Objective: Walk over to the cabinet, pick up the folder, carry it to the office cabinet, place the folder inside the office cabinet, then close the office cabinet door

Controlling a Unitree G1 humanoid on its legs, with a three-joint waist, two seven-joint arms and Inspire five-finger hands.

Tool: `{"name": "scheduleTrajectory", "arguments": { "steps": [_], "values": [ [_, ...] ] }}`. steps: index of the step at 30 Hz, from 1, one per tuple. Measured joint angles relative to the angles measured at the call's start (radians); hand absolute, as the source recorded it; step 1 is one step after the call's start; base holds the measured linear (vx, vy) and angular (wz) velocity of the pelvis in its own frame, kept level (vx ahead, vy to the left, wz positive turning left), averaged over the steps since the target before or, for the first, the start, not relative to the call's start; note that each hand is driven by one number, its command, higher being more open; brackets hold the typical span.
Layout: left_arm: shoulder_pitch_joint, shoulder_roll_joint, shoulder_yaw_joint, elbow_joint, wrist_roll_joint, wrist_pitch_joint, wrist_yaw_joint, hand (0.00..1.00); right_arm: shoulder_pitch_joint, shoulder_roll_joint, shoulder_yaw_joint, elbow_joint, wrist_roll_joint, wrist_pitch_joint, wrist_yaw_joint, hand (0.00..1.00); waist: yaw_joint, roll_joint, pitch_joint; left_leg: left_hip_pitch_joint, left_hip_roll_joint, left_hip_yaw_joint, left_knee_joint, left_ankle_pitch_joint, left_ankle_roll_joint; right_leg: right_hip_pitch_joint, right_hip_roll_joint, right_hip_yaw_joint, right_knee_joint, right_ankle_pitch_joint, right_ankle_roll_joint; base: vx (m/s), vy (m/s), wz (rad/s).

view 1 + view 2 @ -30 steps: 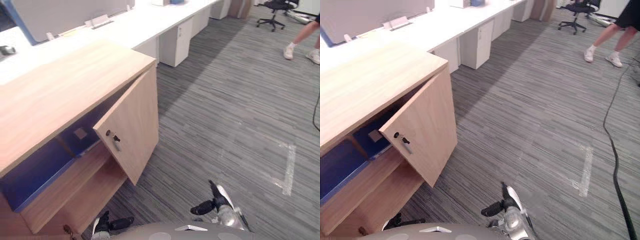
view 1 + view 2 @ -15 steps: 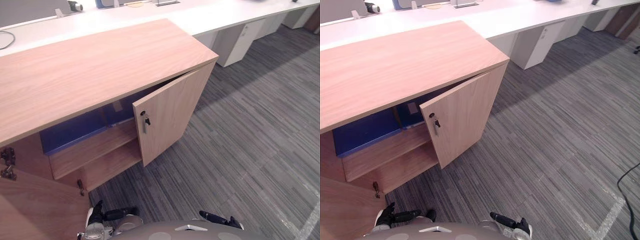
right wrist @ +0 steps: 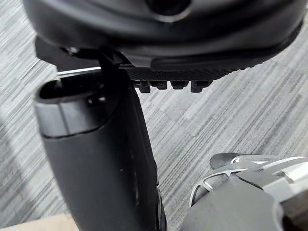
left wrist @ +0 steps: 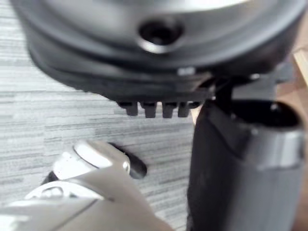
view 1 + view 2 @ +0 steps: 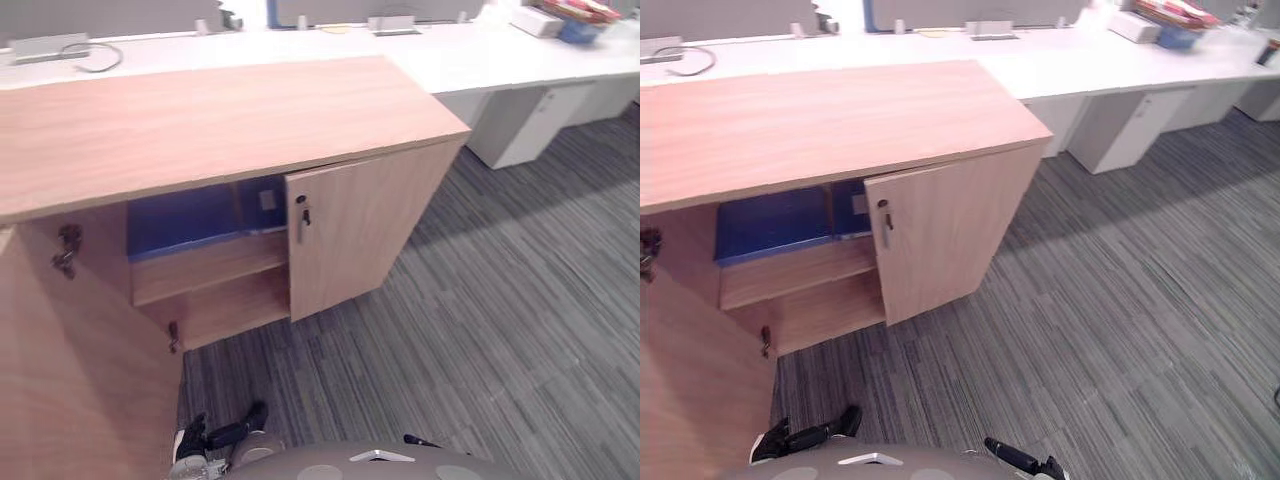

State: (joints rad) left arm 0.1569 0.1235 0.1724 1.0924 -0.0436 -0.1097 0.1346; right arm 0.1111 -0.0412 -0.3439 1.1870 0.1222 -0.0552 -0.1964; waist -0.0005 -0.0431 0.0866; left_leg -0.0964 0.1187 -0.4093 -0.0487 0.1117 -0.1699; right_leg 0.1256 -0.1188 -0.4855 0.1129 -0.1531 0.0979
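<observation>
Low at the near edge, the left hand (image 5: 213,439) and right hand (image 5: 1018,461) hang over grey carpet (image 5: 480,330), both empty, with fingers loosely extended and each thumb standing clear in its own wrist view. Ahead of both hands stands the wooden cabinet (image 5: 210,120). The blue folder (image 5: 190,215) lies on its upper shelf (image 5: 205,268), well beyond the left hand and apart from both. The cabinet's left door (image 5: 80,370) is swung wide toward the robot, its edge just beside the left hand on the outer side. The right door (image 5: 365,230), with a key (image 5: 303,215) in its lock, stands part-closed ahead of the right hand and covers the right portion of the interior, including the folder's right end. The lower shelf (image 5: 225,312) is exposed below the folder. Beyond the cabinet runs a white desk (image 5: 480,60) with a drawer unit (image 5: 520,125) beneath it, far past the right hand
</observation>
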Motion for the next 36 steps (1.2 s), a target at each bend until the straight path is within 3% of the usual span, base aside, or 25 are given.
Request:
{"name": "scheduleTrajectory", "arguments": {
  "steps": [1,2,3,4,5,6,7,8,9,10,11,12,13,14,15,17,20,27,31,33,35,36],
  "values": [
    [0.000,0.003,0.000,-0.010,-0.001,0.000,-0.002,1.00,-0.006,0.002,-0.001,0.001,0.000,0.000,0.000,1.00,0.000,-0.003,0.009,-0.011,-0.009,0.037,0.004,0.020,0.022,0.002,-0.007,-0.016,0.009,-0.006,-0.001,-0.05,0.022,0.80],
    [-0.001,0.007,0.000,-0.026,-0.003,0.001,-0.003,1.00,-0.014,0.007,-0.007,0.002,-0.001,0.001,0.000,1.00,-0.004,-0.010,0.017,-0.034,-0.021,0.161,0.007,0.064,0.075,0.004,-0.023,-0.044,0.022,-0.004,-0.008,-0.07,0.053,0.92],
    [-0.003,0.004,-0.001,-0.042,-0.002,0.001,-0.002,1.00,-0.020,0.007,-0.023,0.001,-0.002,0.003,0.003,1.00,-0.005,-0.007,0.026,-0.044,-0.019,0.323,0.007,0.072,0.149,0.001,-0.032,-0.065,0.025,0.001,-0.020,-0.07,0.078,0.78],
    [-0.005,0.002,0.001,-0.046,-0.001,0.001,-0.002,1.00,-0.026,0.007,-0.037,0.000,-0.002,0.005,0.003,1.00,-0.004,-0.005,0.038,-0.047,-0.011,0.403,0.013,0.060,0.184,0.001,-0.036,-0.079,0.027,0.004,-0.019,-0.15,0.068,0.80],
    [-0.013,-0.002,0.019,-0.047,-0.004,0.005,-0.001,1.00,-0.043,0.010,-0.059,-0.001,-0.001,0.007,0.001,1.00,-0.007,0.003,0.054,-0.069,0.021,0.572,0.046,-0.006,0.231,0.013,-0.039,-0.119,0.017,0.018,-0.016,-0.13,0.029,0.85],
    [-0.019,-0.003,0.022,-0.049,0.000,0.007,-0.001,1.00,-0.049,0.010,-0.075,-0.002,-0.001,0.009,0.001,1.00,-0.018,0.006,0.056,-0.071,0.026,0.655,0.044,-0.053,0.226,0.026,-0.049,-0.162,-0.011,0.028,-0.017,-0.13,0.057,1.15],
    [-0.034,0.002,0.026,-0.049,0.002,0.008,-0.002,1.00,-0.058,0.011,-0.101,-0.002,0.000,0.009,0.000,1.00,-0.024,-0.008,0.076,-0.094,0.054,0.769,0.136,-0.065,0.217,0.035,-0.085,-0.213,-0.008,0.039,-0.012,-0.07,0.089,0.92],
    [-0.042,-0.005,0.036,-0.049,-0.001,0.008,-0.002,1.00,-0.066,0.012,-0.112,-0.004,-0.001,0.009,-0.001,1.00,-0.022,0.005,0.085,-0.111,0.072,0.814,0.228,-0.065,0.219,0.032,-0.099,-0.224,0.009,0.039,-0.011,-0.07,0.148,0.72],
    [-0.040,-0.022,0.042,-0.050,-0.006,0.007,-0.001,1.00,-0.073,0.001,-0.124,-0.011,0.000,0.010,-0.001,1.00,-0.023,0.028,0.088,-0.109,0.096,0.878,0.391,-0.099,0.226,0.034,-0.122,-0.244,0.034,0.034,-0.003,-0.05,0.152,0.58],
    [-0.034,-0.031,0.039,-0.050,0.001,0.008,0.004,1.00,-0.075,-0.003,-0.130,-0.022,0.002,0.011,0.002,1.00,-0.032,0.051,0.085,-0.106,0.102,0.918,0.426,-0.164,0.213,0.039,-0.121,-0.270,0.048,0.025,0.011,-0.05,0.221,1.09],
    [-0.049,-0.036,0.028,-0.048,0.010,0.010,0.000,1.00,-0.087,-0.007,-0.159,-0.025,0.000,0.018,0.005,1.00,-0.035,0.068,0.086,-0.109,0.056,0.903,0.372,-0.154,0.218,0.047,-0.128,-0.299,0.058,0.012,0.021,-0.03,0.164,1.01],
    [-0.049,-0.035,0.028,-0.051,0.011,0.009,-0.002,1.00,-0.084,-0.004,-0.163,-0.022,0.000,0.022,0.005,1.00,-0.035,0.066,0.085,-0.107,0.043,0.897,0.345,-0.142,0.220,0.046,-0.128,-0.300,0.054,0.010,0.018,-0.04,0.150,1.29],
    [-0.054,-0.028,0.029,-0.054,0.012,0.006,-0.003,1.00,-0.083,0.009,-0.171,-0.021,0.000,0.024,0.004,1.00,-0.039,0.048,0.081,-0.096,-0.023,0.866,0.234,-0.095,0.233,0.042,-0.127,-0.304,0.020,0.013,0.012,-0.03,0.099,1.22],
    [-0.066,-0.019,0.033,-0.051,0.012,0.015,-0.004,1.00,-0.088,0.020,-0.177,-0.021,0.000,0.024,0.001,1.00,-0.043,0.033,0.086,-0.075,-0.058,0.884,0.155,-0.082,0.233,0.049,-0.134,-0.326,-0.001,0.033,0.019,-0.03,0.119,1.33],
    [-0.067,-0.021,0.041,-0.048,0.012,0.025,-0.004,1.00,-0.090,0.021,-0.178,-0.022,0.000,0.025,0.001,1.00,-0.042,0.033,0.090,-0.062,-0.062,0.895,0.120,-0.057,0.228,0.057,-0.138,-0.343,-0.001,0.036,0.023,-0.02,0.100,1.10],
    [-0.038,-0.027,0.040,-0.033,0.013,0.032,-0.004,1.00,-0.096,0.022,-0.181,-0.025,-0.001,0.023,-0.001,1.00,-0.026,0.037,0.094,0.003,-0.124,0.878,-0.032,0.029,0.237,0.077,-0.154,-0.368,0.003,0.039,0.017,-0.01,0.080,0.56],
    [-0.011,-0.028,0.040,-0.023,0.012,0.041,-0.005,1.00,-0.118,0.042,-0.172,-0.025,-0.002,0.022,0.000,1.00,-0.022,0.035,0.096,0.026,-0.154,0.859,-0.041,0.019,0.243,0.113,-0.167,-0.369,-0.009,0.044,0.007,0.02,0.037,0.22],
    [0.001,-0.029,0.036,-0.020,0.016,0.041,-0.008,1.00,-0.125,0.040,-0.144,-0.027,-0.039,0.023,0.003,1.00,-0.028,0.041,0.093,0.060,-0.165,0.870,-0.042,-0.003,0.236,0.141,-0.177,-0.358,-0.019,0.042,-0.001,0.01,-0.019,-0.07],
    [0.002,-0.028,0.029,-0.012,0.016,0.041,-0.009,1.00,-0.117,0.036,-0.145,-0.027,-0.040,0.026,0.001,1.00,-0.029,0.039,0.092,0.080,-0.178,0.861,-0.042,-0.022,0.239,0.159,-0.182,-0.362,-0.009,0.031,-0.052,0.05,-0.038,0.05],
    [0.003,-0.028,0.014,-0.012,0.022,0.041,-0.010,1.00,-0.103,0.030,-0.146,-0.036,-0.039,0.026,0.001,1.00,-0.037,0.033,0.095,0.088,-0.202,0.820,-0.042,-0.037,0.246,0.162,-0.216,-0.374,0.060,0.014,-0.081,0.13,-0.020,0.47],
    [0.004,-0.024,-0.028,-0.012,0.037,0.039,-0.009,1.00,-0.074,0.013,-0.144,-0.060,-0.040,0.028,0.002,1.00,-0.061,0.048,0.085,0.089,-0.213,0.748,-0.041,-0.043,0.253,0.130,-0.270,-0.318,0.227,0.019,-0.089,0.17,0.017,0.91],
    [0.000,-0.023,-0.055,-0.014,0.048,0.038,-0.006,1.00,-0.058,0.003,-0.143,-0.071,-0.041,0.028,0.004,1.00,-0.065,0.065,0.077,0.092,-0.210,0.707,-0.040,-0.043,0.260,0.068,-0.289,-0.177,0.360,0.019,-0.115,0.15,0.036,0.88]
  ]
}}
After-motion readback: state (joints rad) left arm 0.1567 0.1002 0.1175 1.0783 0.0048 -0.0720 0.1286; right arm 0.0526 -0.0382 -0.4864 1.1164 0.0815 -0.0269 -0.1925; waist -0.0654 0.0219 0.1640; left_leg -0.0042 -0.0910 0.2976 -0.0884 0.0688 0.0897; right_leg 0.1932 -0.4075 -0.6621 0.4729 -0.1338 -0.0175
